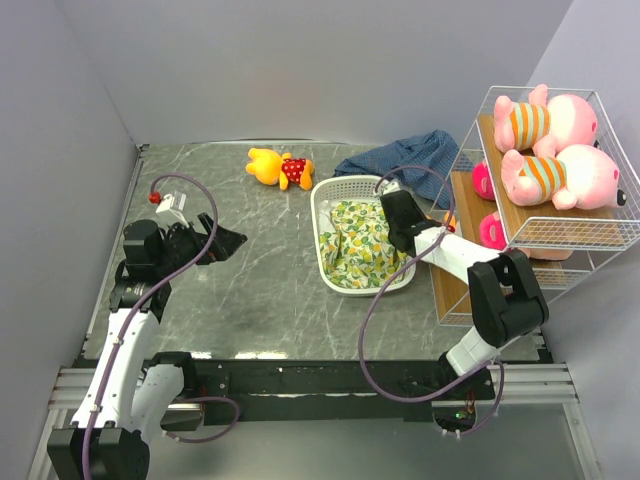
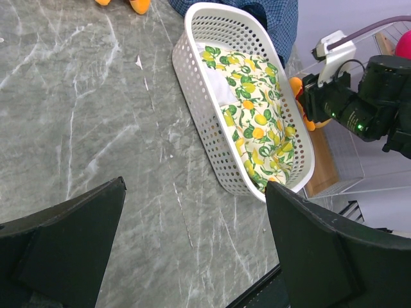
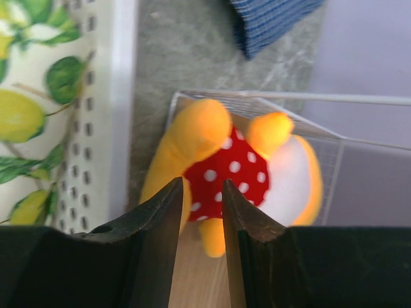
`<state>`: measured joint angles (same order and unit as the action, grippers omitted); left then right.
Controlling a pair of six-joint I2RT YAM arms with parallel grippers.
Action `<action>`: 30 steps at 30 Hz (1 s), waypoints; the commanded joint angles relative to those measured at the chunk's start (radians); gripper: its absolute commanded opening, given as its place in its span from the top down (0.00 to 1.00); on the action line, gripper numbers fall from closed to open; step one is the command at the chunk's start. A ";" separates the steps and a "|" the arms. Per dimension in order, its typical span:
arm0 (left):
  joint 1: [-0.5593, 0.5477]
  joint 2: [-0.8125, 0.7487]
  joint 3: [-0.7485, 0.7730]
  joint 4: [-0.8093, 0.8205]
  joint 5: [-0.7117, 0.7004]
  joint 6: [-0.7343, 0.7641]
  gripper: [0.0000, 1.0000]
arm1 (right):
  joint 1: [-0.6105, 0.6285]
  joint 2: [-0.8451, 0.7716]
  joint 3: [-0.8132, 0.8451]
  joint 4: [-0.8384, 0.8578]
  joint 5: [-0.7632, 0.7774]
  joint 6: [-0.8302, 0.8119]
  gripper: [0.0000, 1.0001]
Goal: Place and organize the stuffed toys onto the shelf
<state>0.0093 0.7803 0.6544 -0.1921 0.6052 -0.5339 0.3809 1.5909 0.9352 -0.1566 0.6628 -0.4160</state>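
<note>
My right gripper point(image 1: 435, 222) point(image 3: 202, 186) hangs over the low plank of the white wire shelf point(image 1: 600, 235). Its jaws stand narrow and empty, close to a yellow bear point(image 3: 225, 160) in a red dotted shirt that lies on the plank; the bear also shows in the left wrist view point(image 2: 297, 86). Two pink pigs point(image 1: 545, 122) point(image 1: 560, 178) lie on the top tier. Two pink dolls point(image 1: 483, 180) point(image 1: 495, 230) sit on a lower tier. Another yellow bear point(image 1: 278, 167) lies on the table at the back. My left gripper point(image 1: 222, 245) point(image 2: 196, 186) is open and empty over the table at the left.
A white slotted basket point(image 1: 325, 190) holding a lemon-print cloth point(image 1: 355, 245) stands between the arms, close to the shelf's left side. Blue fabric point(image 1: 400, 155) lies behind the basket. Grey walls close in the left, back and right.
</note>
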 commanded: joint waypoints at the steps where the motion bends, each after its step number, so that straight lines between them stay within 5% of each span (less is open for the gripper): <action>1: -0.003 -0.018 0.022 0.020 0.004 0.028 0.04 | -0.007 0.000 0.040 -0.028 -0.084 0.054 0.62; 30: -0.003 -0.015 0.024 0.017 -0.002 0.026 0.04 | -0.082 0.098 0.063 -0.097 0.014 0.071 0.64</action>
<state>0.0090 0.7750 0.6544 -0.1925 0.6044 -0.5339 0.3168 1.6890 0.9821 -0.2367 0.6361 -0.3378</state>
